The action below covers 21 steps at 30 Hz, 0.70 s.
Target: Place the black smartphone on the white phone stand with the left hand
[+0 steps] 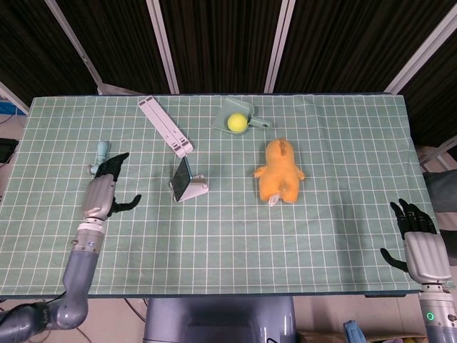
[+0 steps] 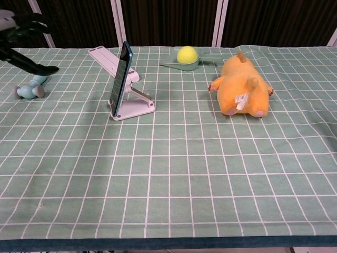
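We find the black smartphone (image 2: 121,79) seated on the white phone stand (image 2: 136,108), leaning back at a steep tilt with its lower edge in the stand's lip; both sit near the middle-left of the desk (image 1: 228,271). The left hand (image 1: 100,191) is released, fingers apart and holding nothing, well apart from the stand on its left side, near a small pale blue toy (image 1: 101,157). The right hand (image 1: 418,239) rests at the desk's near right edge; its fingers appear loosely extended and it grasps nothing.

We judge the placement itself complete and the step in hand to be the retreat of the left arm. To do this well, we advise a path that stays clear of the stand and of the blue toy just beyond the fingers. The phone stands nearly on edge, so any brush or jolt to the cloth could tip it forward. We recommend no further contact with the phone unless it is seen to slip.

Other items noted: a white folded bar (image 1: 165,126) behind the stand, a yellow ball (image 1: 236,122) in a green scoop (image 1: 251,113), and an orange plush toy (image 1: 280,171), all apart from the working area.
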Tool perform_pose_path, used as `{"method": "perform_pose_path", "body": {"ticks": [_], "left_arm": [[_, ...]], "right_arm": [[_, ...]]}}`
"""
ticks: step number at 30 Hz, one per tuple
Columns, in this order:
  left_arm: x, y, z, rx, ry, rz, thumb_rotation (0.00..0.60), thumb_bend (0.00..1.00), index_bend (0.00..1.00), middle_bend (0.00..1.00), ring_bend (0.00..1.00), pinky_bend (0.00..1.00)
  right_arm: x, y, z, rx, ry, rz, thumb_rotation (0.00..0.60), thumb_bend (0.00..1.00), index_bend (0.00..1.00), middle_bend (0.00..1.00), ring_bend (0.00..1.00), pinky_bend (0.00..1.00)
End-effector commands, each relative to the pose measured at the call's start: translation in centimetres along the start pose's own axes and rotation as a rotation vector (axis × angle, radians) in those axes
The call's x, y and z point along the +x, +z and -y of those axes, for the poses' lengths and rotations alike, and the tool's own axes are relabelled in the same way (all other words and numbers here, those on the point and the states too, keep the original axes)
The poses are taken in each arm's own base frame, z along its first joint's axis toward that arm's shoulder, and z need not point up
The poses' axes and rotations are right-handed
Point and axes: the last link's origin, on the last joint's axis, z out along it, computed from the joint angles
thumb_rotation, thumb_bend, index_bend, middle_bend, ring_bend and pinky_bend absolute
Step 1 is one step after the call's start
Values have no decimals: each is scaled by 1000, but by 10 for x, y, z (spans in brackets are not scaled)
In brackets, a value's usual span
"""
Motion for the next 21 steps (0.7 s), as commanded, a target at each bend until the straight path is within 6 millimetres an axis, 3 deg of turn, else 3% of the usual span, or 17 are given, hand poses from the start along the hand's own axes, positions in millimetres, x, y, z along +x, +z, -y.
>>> {"method": "perform_pose_path", "body": {"ticks": [1,5,12,17,21], "left_arm": [[23,-36,34,-26,129,-15,600,236,35,49,0,10],[41,-70,67,-50,279,-33,600,200,1,6,0,3],[52,-130,113,-25,419,-26,600,122,0,0,0,0],[55,-152,126,-26,460,-38,600,121,0,0,0,0],[52,-152,129,-13,450,-26,600,121,0,0,0,0]], "right_arm": [[0,0,0,0,0,0,600,299,5,0,0,126],[0,-1,0,0,-1,-2,600,299,5,0,0,126],[0,-1,0,0,-2,-2,600,300,5,0,0,126],[0,-1,0,-1,-1,-3,600,299,5,0,0,126],[0,-1,0,0,-1,-5,600,299,5,0,0,126]]}}
